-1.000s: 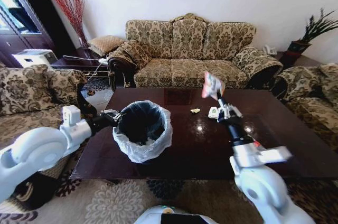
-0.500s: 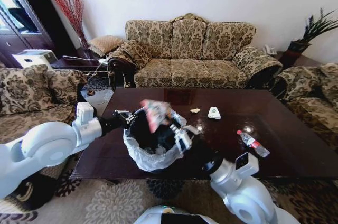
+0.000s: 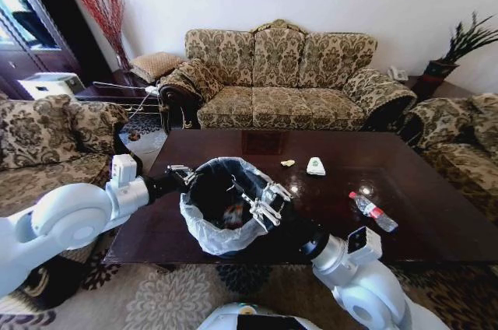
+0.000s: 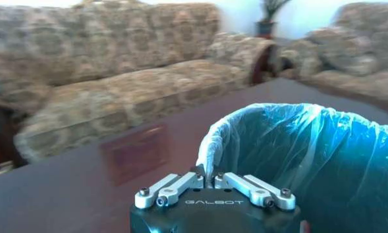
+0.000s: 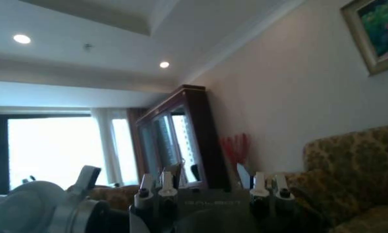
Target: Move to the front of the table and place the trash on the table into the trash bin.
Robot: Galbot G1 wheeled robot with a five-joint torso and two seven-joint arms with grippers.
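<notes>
Head view: the right gripper (image 3: 268, 201) has its fingers spread wide and empty, poised just above the near right rim of the bin (image 3: 204, 230). The wrist tilts back and up, and its white arm runs down to the lower right corner. Inside the dark bin lies a colourful wrapper (image 3: 230, 214), below the spread fingers. The bin is small and round, lined with a translucent white bag folded over its rim, and it stands on the table (image 3: 436, 229) toward the near left corner.

The left gripper (image 3: 184, 173) has its fingers pressed together on the bag's edge at the far left rim; the left wrist view shows the gripper (image 4: 213, 179) pinching the plastic fold of the bin (image 4: 323, 145). That arm reaches in from the left, level with the rim.

The glossy dark table also bears a clear red-capped bottle (image 3: 373, 211) lying near the right side, a white packet (image 3: 315, 166) with green print toward the far middle, and a small pale scrap (image 3: 288, 163) just beside it.

In the right wrist view the right gripper (image 5: 207, 180) points up at the ceiling, its fingers parted.
</notes>
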